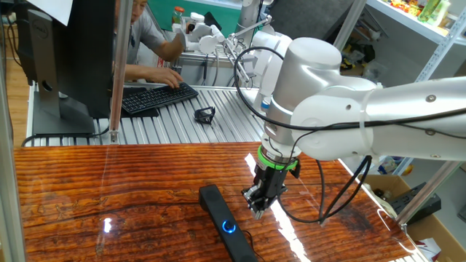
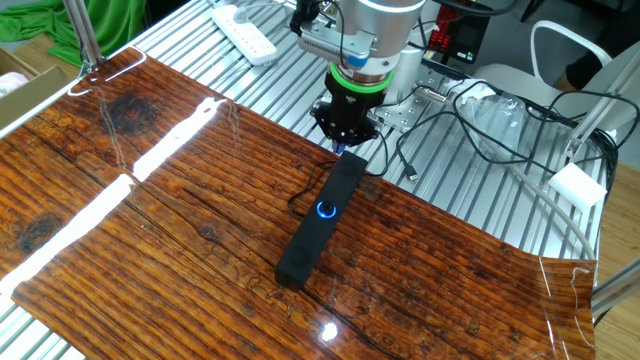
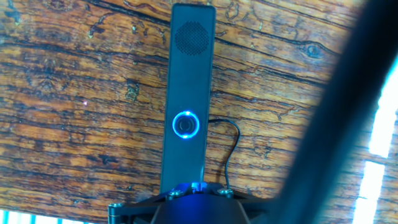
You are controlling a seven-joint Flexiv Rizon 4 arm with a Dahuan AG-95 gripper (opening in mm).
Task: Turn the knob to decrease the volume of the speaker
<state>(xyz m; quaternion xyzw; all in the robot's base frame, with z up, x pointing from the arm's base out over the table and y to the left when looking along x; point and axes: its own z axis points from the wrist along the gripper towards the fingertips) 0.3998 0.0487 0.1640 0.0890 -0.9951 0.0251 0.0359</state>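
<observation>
- The speaker [image 2: 318,218] lies flat on the wooden table [image 2: 150,250], a long black bar running diagonally across the boards, so its top face and dial point up where a downward-pointing tool can reach them.
- The knob [image 2: 327,210] sits about midway along the bar, its blue ring glowing; in the hand view it shows clearly [image 3: 186,125] with the round grille beyond it.
- A thin cable [image 3: 229,146] leaves the side of the bar beside the knob and curls back toward the arm, which probably explains the lit ring.
- The gripper [image 2: 343,147] hangs pointing straight down over the end of the bar nearest the arm's base, not over the knob; its fingers are closed together and hold nothing.
- The gripper looks close to that end of the bar, but it is well above the bar and not touching it.
- Judging by this, turning has not begun: the fingers would need to spread, shift along the bar to straddle the knob, then close and twist.
- A keyboard [image 1: 156,97] and a person's hand [image 1: 166,76] lie well beyond the table, uninvolved.
</observation>
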